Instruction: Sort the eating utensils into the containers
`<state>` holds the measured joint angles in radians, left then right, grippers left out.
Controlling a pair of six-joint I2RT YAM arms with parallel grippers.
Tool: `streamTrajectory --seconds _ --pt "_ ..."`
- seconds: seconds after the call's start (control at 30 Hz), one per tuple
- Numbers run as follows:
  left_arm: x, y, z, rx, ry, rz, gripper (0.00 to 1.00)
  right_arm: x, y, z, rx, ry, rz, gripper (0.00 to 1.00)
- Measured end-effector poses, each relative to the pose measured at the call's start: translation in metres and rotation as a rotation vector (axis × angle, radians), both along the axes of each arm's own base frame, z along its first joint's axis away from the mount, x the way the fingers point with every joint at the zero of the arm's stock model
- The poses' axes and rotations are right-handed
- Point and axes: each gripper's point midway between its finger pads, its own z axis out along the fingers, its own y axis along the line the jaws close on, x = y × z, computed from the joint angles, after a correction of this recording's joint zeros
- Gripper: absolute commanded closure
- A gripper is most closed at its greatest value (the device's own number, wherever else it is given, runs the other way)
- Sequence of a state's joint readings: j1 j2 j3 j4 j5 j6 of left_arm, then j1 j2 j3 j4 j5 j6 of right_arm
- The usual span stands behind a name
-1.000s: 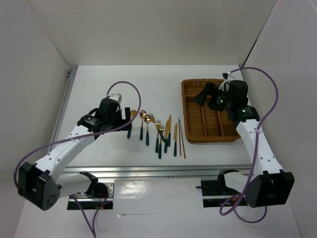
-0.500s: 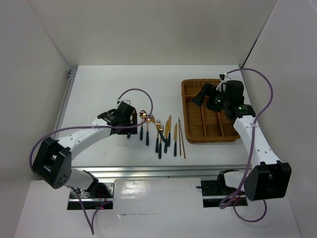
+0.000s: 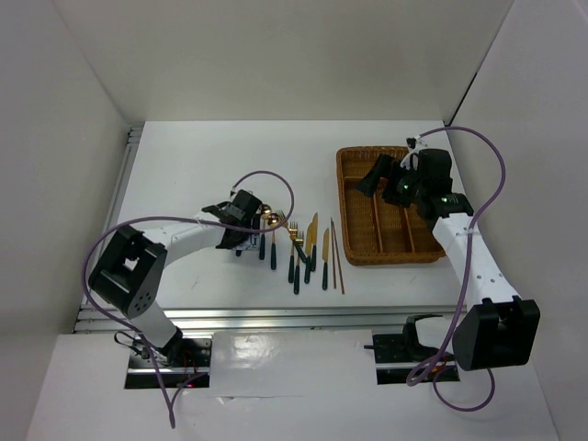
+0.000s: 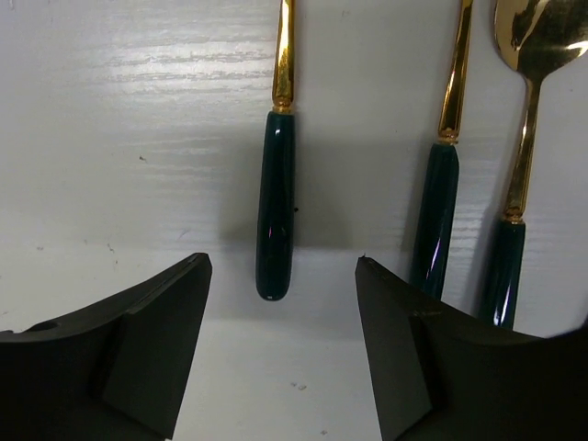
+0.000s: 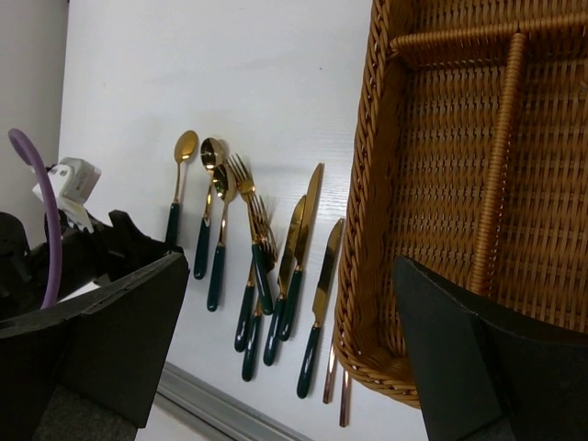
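The eating utensils lie in a row on the white table: gold spoons (image 3: 266,217), forks (image 3: 294,235), knives (image 3: 313,233) and brown chopsticks (image 3: 336,257), all but the chopsticks with dark green handles towards me. My left gripper (image 3: 241,241) is low over the leftmost spoon. In the left wrist view it (image 4: 282,261) stands open, its fingers astride the end of that spoon's handle (image 4: 276,211) and clear of it. Two more spoons (image 4: 436,211) lie to the right. My right gripper (image 3: 381,175) (image 5: 292,260) hangs open and empty over the wicker tray (image 3: 353,207), whose containers (image 5: 459,138) look empty.
A metal rail (image 3: 276,317) runs along the table's near edge and another (image 3: 121,197) along its left side. White walls close in the back and both sides. The tray's woven wall (image 5: 377,202) rises just right of the knives (image 5: 312,197) and chopsticks (image 5: 344,404).
My left arm has swung right and down onto the leftmost spoon, and its jaws have narrowed a little. The right gripper has shifted only slightly over the tray.
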<state>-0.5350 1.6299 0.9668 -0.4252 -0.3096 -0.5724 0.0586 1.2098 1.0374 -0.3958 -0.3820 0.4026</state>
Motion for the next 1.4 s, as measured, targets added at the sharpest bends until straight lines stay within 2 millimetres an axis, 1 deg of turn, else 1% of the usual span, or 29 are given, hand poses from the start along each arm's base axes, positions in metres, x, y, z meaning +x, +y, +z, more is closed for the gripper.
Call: streamTrajectory --seconds 0.07,0.13,0.37,0.47,0.53,0.57,0.67,0.8,0.93,1.1,1.27,1.33,1.37,1.4 --pt "0.004 -0.001 -0.003 -0.004 -0.001 0.0 0.22 0.0 0.0 0.0 0.0 0.0 0.0 0.0" --pt "0.007 0.002 -0.005 -0.007 0.001 0.0 0.26 0.0 0.001 0.0 0.002 0.0 0.003 0.0" --pt "0.022 0.012 -0.003 -0.043 -0.009 0.02 0.28 -0.001 0.003 0.001 0.012 -0.001 0.018 0.0" --pt "0.028 0.006 -0.006 -0.064 -0.004 0.007 0.29 -0.001 0.004 0.002 0.013 -0.003 0.019 0.0" --pt "0.029 0.003 -0.012 -0.069 0.01 -0.011 0.3 -0.001 0.004 0.002 0.013 -0.003 0.019 0.0" --pt "0.03 0.002 -0.014 -0.065 0.012 -0.018 0.34 -0.001 0.003 0.002 0.012 -0.003 0.018 0.0" --pt "0.035 -0.002 -0.014 -0.07 0.01 -0.025 0.38 -0.001 0.003 0.002 0.012 -0.004 0.017 0.0" --pt "0.041 -0.004 -0.014 -0.069 0.005 -0.026 0.47 -0.002 0.003 0.003 0.01 -0.009 0.014 0.0" --pt "0.048 -0.006 -0.014 -0.069 -0.003 -0.028 0.61 -0.003 0.003 0.006 0.011 -0.017 0.016 0.0" --pt "0.054 -0.009 -0.014 -0.068 -0.011 -0.04 1.0 -0.005 0.004 0.01 0.021 -0.024 0.02 0.0" --pt "0.054 -0.01 -0.013 -0.067 -0.005 -0.037 1.0 -0.009 0.01 0.015 0.046 -0.029 0.045 0.0" --pt "0.054 -0.01 -0.011 -0.074 0.005 -0.018 1.0 -0.013 0.015 0.02 0.057 -0.038 0.067 0.0" --pt "0.052 -0.011 -0.011 -0.076 0.013 -0.012 1.0 -0.016 0.021 0.022 0.06 -0.045 0.083 0.0" --pt "0.051 -0.012 -0.009 -0.089 0.019 0.002 1.0 -0.021 0.03 0.024 0.064 -0.054 0.114 0.0"
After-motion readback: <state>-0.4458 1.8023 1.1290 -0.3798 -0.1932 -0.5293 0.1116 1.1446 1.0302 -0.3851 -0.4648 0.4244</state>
